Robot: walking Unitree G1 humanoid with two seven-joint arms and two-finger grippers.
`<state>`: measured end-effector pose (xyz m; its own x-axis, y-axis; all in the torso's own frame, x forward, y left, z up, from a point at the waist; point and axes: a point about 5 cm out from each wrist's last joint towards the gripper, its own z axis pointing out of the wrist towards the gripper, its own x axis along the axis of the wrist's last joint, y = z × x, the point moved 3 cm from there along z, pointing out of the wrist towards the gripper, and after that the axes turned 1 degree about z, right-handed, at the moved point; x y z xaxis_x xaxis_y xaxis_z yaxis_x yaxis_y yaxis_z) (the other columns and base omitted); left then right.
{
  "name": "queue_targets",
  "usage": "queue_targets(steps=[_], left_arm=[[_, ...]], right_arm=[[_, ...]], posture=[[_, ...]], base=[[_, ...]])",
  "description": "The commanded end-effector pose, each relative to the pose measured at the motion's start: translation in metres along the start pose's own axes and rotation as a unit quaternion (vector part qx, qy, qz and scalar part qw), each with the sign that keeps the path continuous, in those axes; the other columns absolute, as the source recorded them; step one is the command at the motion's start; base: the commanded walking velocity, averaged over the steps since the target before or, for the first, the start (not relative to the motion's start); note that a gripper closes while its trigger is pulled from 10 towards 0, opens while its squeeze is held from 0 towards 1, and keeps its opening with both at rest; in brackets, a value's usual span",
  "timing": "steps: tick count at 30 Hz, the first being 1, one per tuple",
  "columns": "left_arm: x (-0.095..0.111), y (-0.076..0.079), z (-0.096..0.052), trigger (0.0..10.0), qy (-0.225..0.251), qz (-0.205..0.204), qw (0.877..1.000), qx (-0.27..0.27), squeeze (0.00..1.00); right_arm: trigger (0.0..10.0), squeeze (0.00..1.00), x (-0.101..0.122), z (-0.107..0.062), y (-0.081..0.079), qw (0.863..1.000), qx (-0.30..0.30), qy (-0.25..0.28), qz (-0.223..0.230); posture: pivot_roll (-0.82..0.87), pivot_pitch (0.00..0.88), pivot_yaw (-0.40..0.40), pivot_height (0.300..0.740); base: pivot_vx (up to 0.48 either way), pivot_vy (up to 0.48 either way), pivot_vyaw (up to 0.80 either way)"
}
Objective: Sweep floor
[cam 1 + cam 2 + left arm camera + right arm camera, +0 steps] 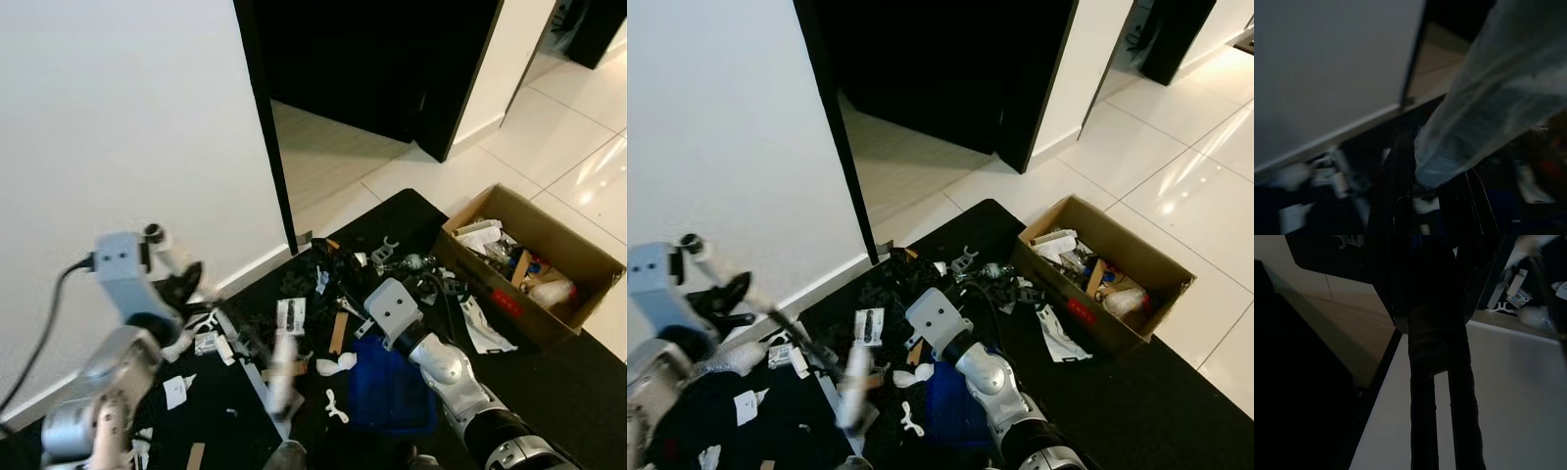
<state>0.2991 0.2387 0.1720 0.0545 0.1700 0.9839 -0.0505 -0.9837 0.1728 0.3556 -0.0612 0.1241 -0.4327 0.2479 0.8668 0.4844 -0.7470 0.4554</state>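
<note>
Both silver arms fill my lower field. My right arm reaches down to a blue dustpan resting on the black mat, presumably to steady it as the collecting point; whether the right pincer is wide or closed, I cannot tell. My left pincer, raised near the white wall, grips a thin stick, blurred, slanting down to a pale end among the litter, which I judge to be the broom. Scraps lie between wall and cardboard box, so sweeping is far from finished.
</note>
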Motion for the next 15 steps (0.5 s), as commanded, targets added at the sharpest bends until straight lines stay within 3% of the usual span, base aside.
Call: queue_targets(steps=[1,5,7,8,13,15], left_arm=[[-0.014,-0.001,-0.002,10.0,-0.018,0.008,1.0,-0.005,0.0],[-0.042,-0.015,-0.004,10.0,-0.025,-0.023,0.999,0.026,0.0],[-0.051,-0.019,-0.004,10.0,-0.035,-0.012,0.999,0.035,0.0],[-0.069,-0.025,-0.005,10.0,-0.051,0.016,0.998,0.039,0.0],[-0.079,-0.035,-0.005,10.0,-0.041,0.019,0.997,0.069,0.0],[-0.066,-0.037,-0.002,10.0,-0.008,0.014,0.997,0.076,0.0]], right_arm=[[10.0,0.0,-0.014,-0.009,-0.014,0.999,0.012,-0.029,0.014],[10.0,0.0,-0.013,-0.008,-0.016,0.999,0.013,-0.026,0.015],[10.0,0.0,-0.013,-0.009,-0.016,0.999,0.013,-0.026,0.015],[10.0,0.0,-0.013,-0.01,-0.016,0.999,0.014,-0.025,0.015],[10.0,0.0,-0.013,-0.01,-0.014,1.0,0.014,-0.025,0.014],[10.0,0.0,-0.013,-0.011,-0.012,1.0,0.012,-0.023,0.012]], posture=[[0.19,0.303,0.087,0.74],[0.18,0.313,0.079,0.74],[0.18,0.316,0.077,0.74],[0.18,0.322,0.071,0.74],[0.16,0.332,0.069,0.74],[0.16,0.337,0.069,0.74]], base=[[0.0,0.0,0.0],[0.0,0.0,0.0],[0.0,0.0,0.0],[0.0,0.0,0.0],[0.0,0.0,0.0],[0.0,0.0,0.0]])
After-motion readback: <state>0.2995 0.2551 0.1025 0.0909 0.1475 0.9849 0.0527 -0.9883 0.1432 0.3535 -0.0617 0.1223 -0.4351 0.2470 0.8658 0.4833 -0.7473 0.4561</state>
